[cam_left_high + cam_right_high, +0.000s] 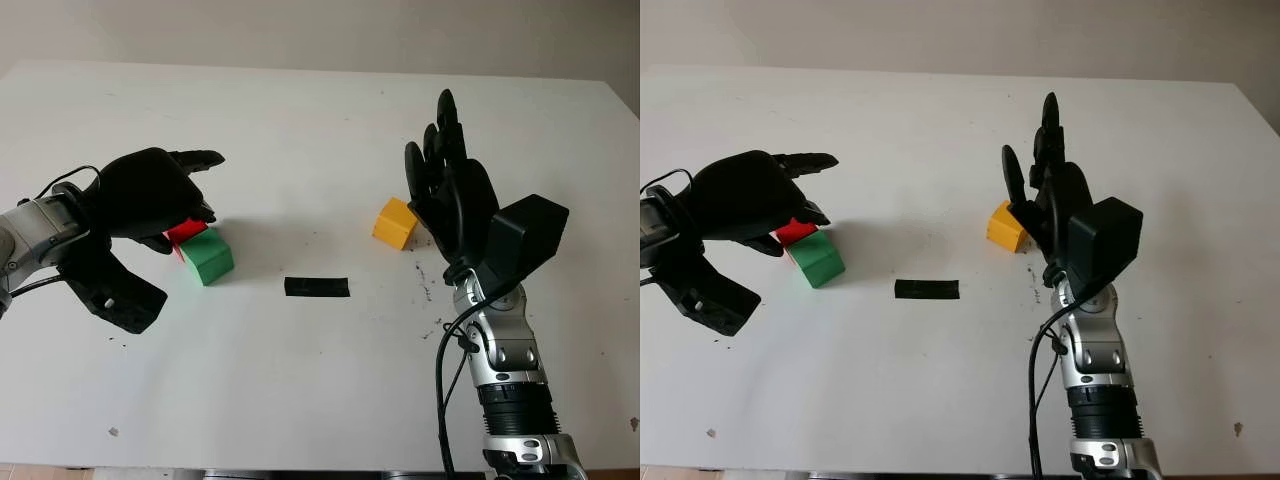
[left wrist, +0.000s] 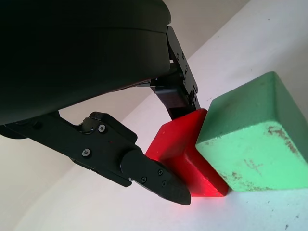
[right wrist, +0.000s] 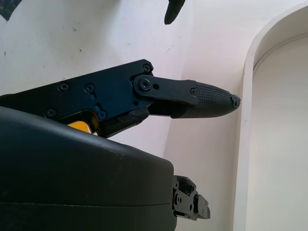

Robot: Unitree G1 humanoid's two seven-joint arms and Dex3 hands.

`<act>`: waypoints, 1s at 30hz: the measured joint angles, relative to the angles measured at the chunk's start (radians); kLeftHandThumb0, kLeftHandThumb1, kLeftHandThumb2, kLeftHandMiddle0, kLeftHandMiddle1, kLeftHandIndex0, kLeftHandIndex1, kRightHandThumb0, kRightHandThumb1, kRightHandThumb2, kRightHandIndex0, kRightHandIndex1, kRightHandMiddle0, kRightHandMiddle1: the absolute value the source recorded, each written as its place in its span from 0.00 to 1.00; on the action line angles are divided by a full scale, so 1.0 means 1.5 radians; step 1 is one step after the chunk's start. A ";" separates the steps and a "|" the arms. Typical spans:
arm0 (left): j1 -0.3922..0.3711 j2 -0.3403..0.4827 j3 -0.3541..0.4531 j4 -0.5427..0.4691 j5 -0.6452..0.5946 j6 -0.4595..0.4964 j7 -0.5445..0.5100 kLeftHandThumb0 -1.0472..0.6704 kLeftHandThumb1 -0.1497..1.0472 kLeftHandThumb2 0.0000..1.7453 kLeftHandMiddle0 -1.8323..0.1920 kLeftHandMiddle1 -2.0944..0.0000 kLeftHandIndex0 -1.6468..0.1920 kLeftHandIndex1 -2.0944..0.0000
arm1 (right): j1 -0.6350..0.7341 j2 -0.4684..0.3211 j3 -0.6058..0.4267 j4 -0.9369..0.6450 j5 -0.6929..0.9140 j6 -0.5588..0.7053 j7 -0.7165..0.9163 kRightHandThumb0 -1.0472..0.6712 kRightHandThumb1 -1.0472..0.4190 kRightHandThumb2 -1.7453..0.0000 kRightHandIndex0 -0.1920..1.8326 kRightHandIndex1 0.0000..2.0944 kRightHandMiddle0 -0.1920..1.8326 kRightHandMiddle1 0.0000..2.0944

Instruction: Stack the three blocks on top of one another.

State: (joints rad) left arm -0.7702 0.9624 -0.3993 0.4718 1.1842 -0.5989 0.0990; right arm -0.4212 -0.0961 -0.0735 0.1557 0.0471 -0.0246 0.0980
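Left hand: the left hand (image 1: 150, 195) hung over the red block (image 1: 185, 231), its fingers (image 2: 154, 175) on either side of it; I couldn't tell if it gripped.
Red block: sat on the white table (image 1: 300, 110), touching the green block (image 1: 208, 257).
Right hand: the right hand (image 1: 450, 190) stood released, just beside the orange block (image 1: 395, 222).
Between: a black strip (image 1: 317, 287) lay on the table, midway between green and orange.

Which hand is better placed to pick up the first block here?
Left. The left hand is over the red block, fingers on either side, beside the green block. The right hand stands open next to the orange block.
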 measured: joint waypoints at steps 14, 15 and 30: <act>-0.002 0.004 -0.005 -0.003 0.013 0.010 0.031 0.39 0.83 0.04 0.68 0.97 0.47 0.71 | 0.003 0.000 0.001 0.000 0.000 0.003 0.005 0.21 0.00 0.70 0.00 0.00 0.00 0.00; -0.007 0.006 -0.005 -0.004 0.015 0.011 0.028 0.40 0.83 0.04 0.68 0.97 0.48 0.71 | 0.004 0.000 0.001 0.000 0.000 0.003 0.005 0.21 0.00 0.70 0.00 0.00 0.00 0.00; -0.173 0.022 -0.013 -0.009 0.044 -0.020 -0.014 0.37 0.79 0.03 0.69 0.98 0.45 0.68 | 0.006 0.003 0.006 0.000 0.000 0.000 0.005 0.19 0.00 0.70 0.00 0.00 0.00 0.00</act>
State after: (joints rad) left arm -1.0300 0.9955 -0.4184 0.4583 1.2498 -0.6285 0.0781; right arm -0.4126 -0.0915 -0.0639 0.1551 0.0467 -0.0245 0.1051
